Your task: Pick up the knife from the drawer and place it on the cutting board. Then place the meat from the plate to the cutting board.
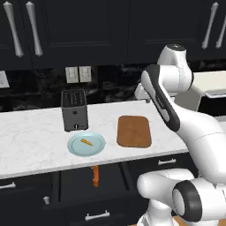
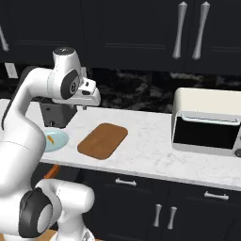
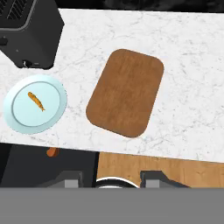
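The brown cutting board [image 1: 133, 131] [image 3: 124, 92] lies bare on the white counter. Left of it sits the pale blue plate [image 1: 76, 148] [image 3: 19, 118], holding the small orange meat [image 1: 86, 142] [image 3: 36, 101]. Below the counter edge the black drawer [image 1: 79, 185] [image 3: 26, 168] stands pulled out. The knife's orange handle [image 1: 95, 175] [image 3: 52, 152] shows inside it; its blade is hidden. My gripper [image 2: 92, 101] [image 3: 113, 180] hangs high above the counter near the board's front edge, open, with nothing between its fingers.
A black toaster [image 1: 74, 110] stands right behind the plate. A cream toaster oven [image 2: 207, 123] sits on the counter's right end. Black upper cabinets [image 1: 88, 26] hang above. Bare marble lies between the board and the oven.
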You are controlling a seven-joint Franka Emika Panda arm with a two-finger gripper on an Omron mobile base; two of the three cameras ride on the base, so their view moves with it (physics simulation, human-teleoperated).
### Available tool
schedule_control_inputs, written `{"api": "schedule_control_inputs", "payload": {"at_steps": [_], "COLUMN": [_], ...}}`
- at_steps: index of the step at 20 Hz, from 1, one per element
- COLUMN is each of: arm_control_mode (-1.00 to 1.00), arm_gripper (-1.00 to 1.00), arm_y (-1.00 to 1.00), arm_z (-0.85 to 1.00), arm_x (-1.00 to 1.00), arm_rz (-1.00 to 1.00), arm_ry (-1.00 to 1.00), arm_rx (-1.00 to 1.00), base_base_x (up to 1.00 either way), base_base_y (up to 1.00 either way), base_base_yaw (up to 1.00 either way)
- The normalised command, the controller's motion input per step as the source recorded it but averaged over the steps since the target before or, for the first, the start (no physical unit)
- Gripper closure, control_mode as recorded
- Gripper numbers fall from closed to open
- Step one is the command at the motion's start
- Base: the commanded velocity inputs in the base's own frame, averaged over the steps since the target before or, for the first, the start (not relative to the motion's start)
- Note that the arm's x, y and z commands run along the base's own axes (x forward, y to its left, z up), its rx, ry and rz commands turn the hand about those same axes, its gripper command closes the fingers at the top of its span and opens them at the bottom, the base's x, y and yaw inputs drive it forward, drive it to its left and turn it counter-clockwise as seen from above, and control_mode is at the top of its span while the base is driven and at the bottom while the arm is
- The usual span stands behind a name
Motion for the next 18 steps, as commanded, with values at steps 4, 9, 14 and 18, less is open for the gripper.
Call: {"api": "schedule_control_inputs", "payload": {"at_steps": [4, 9, 14, 18], "arm_control_mode": [1.0, 1.0, 1.0, 1.0], "arm_gripper": [-1.0, -1.0, -1.0, -1.0], "arm_y": [0.0, 0.0, 0.0, 0.0], "arm_z": [0.0, 0.0, 0.0, 0.0], "arm_x": [0.0, 0.0, 0.0, 0.0], "arm_rz": [0.01, 0.0, 0.0, 0.0], "arm_ry": [0.0, 0.0, 0.0, 0.0], "arm_rx": [0.0, 0.0, 0.0, 0.0], "base_base_x": [-0.03, -0.08, 0.0, 0.19], "base_base_y": [-0.02, -0.46, -0.71, -0.17], "base_base_yaw": [0.1, 0.3, 0.38, 0.41]}}
